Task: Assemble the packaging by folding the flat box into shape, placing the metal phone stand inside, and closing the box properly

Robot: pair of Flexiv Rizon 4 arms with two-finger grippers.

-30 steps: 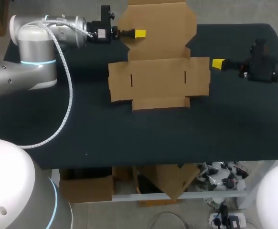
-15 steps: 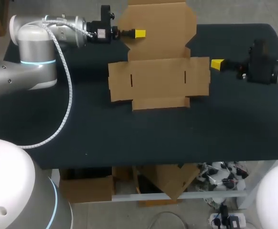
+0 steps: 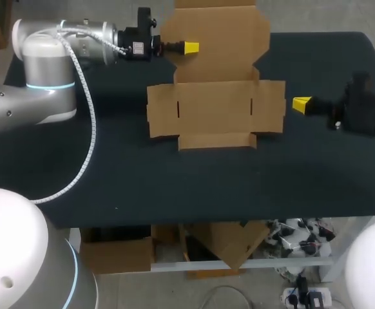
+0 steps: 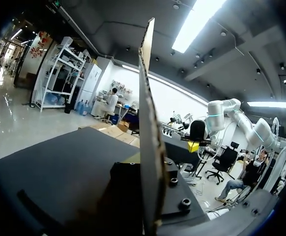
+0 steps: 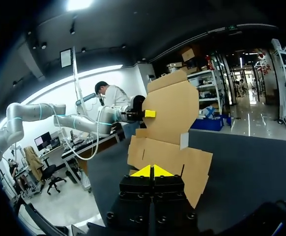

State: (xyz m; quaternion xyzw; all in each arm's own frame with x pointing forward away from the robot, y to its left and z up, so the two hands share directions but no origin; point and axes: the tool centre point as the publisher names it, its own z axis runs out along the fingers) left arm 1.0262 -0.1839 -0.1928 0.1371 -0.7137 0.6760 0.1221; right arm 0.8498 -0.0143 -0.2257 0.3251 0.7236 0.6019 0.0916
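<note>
Now we are folding: the flat box [image 3: 216, 106] lies on the bench [image 3: 174, 187], our left fingers [image 3: 189, 47] clamping its raised 12 o'clock flap. Our right fingers [image 3: 301, 104], closed and empty at 3 o'clock, should next raise a side wall.

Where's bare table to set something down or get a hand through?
Open: table strip between flat box and near edge; also left of the box. Crowded: far edge, where left gripper holds the raised lid, and beside right gripper.
</note>
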